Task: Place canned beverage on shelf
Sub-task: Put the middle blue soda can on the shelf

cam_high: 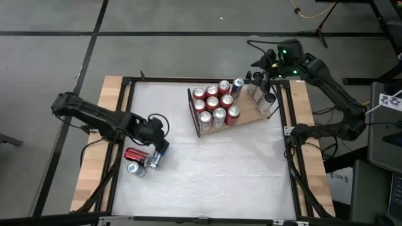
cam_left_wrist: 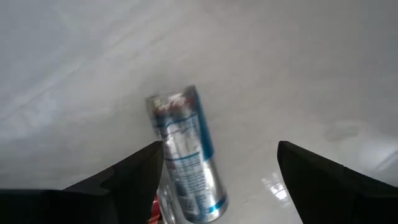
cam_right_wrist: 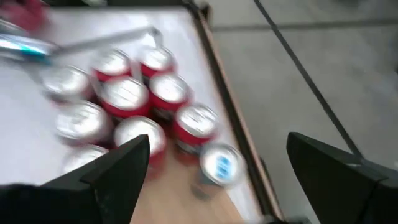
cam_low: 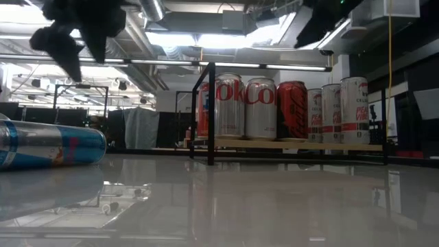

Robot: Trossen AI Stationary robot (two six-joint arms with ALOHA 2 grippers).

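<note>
As we look across the white table (cam_high: 207,169) from its near edge, we first meet the loose cans at the left: a red can (cam_high: 135,154) lying on its side, and just beside it a slim silver-and-blue can (cam_left_wrist: 186,155), also lying flat. Our left gripper (cam_high: 160,145) hovers over that silver-and-blue can with its fingers (cam_left_wrist: 134,180) spread apart and grasping nothing; the can shows between them on the tabletop. Farther back, toward the right, the shelf (cam_high: 248,116) lies tilted on the table, its dark rail (cam_high: 193,113) on the side facing the loose cans. A cluster of red and silver cans (cam_high: 213,107) stands upright on it, with a blue-topped one (cam_right_wrist: 221,165) at the far edge. Beyond that, our right gripper (cam_high: 259,78) hangs above the shelf's far right corner, its fingers (cam_right_wrist: 118,171) wide apart and empty.
</note>
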